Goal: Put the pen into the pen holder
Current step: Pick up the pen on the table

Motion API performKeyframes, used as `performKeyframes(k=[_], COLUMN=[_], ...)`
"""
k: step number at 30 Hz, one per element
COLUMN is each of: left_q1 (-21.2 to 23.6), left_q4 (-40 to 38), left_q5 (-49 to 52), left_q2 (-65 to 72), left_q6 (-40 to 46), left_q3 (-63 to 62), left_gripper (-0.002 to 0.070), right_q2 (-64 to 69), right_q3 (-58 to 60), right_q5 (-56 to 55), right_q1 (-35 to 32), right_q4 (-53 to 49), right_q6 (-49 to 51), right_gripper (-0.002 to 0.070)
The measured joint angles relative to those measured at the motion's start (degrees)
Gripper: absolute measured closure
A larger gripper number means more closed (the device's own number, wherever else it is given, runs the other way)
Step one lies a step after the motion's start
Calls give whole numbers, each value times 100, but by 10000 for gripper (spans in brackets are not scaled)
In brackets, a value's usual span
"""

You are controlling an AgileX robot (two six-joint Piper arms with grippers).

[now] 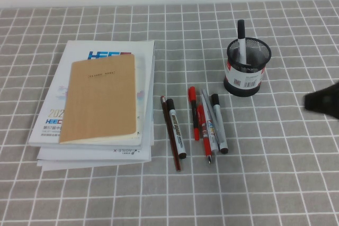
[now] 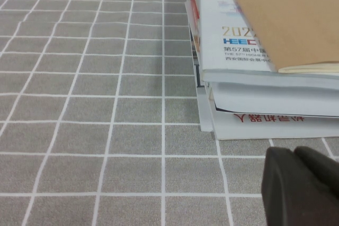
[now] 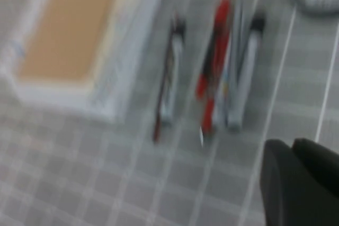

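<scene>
The slim grey pen (image 1: 205, 107) lies on the checked cloth in a row of pens, between a red pen (image 1: 193, 110) and a grey black-capped marker (image 1: 219, 123). It shows blurred in the right wrist view (image 3: 231, 72). The black mesh pen holder (image 1: 247, 67) stands upright to the back right of the row, with a white black-capped marker standing in it. My right gripper (image 1: 322, 101) is at the right edge, right of the holder, shut and empty; it also shows in the right wrist view (image 3: 291, 146). My left gripper (image 2: 294, 154) is shut and empty, low over the cloth beside the book stack.
A stack of books with a tan notebook (image 1: 103, 99) on top lies at the left, also in the left wrist view (image 2: 265, 51). A white black-capped marker (image 1: 176, 128) and a thin dark red pen (image 1: 170, 133) lie left of the red pen.
</scene>
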Motion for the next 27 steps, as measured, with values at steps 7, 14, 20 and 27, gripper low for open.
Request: performKeyframes(k=[7, 14, 20, 27], left_q1=[0, 0, 0, 0], left_q4=[0, 0, 0, 0], left_q5=[0, 0, 0, 0], left_q2=[0, 0, 0, 0], left_q6=[0, 0, 0, 0], left_q3=[0, 0, 0, 0], left_gripper=[680, 680, 680, 680], right_q2=[1530, 2728, 3624, 4676], right_q3=[-1265, -2475, -3386, -4543], right_q5=[767, 1346, 1881, 2253], right_q1=[1282, 1870, 2202, 2499], right_q4=[-2763, -3583, -4154, -4278], right_q6=[2064, 2869, 3470, 3522], right_gripper=[688, 688, 688, 626])
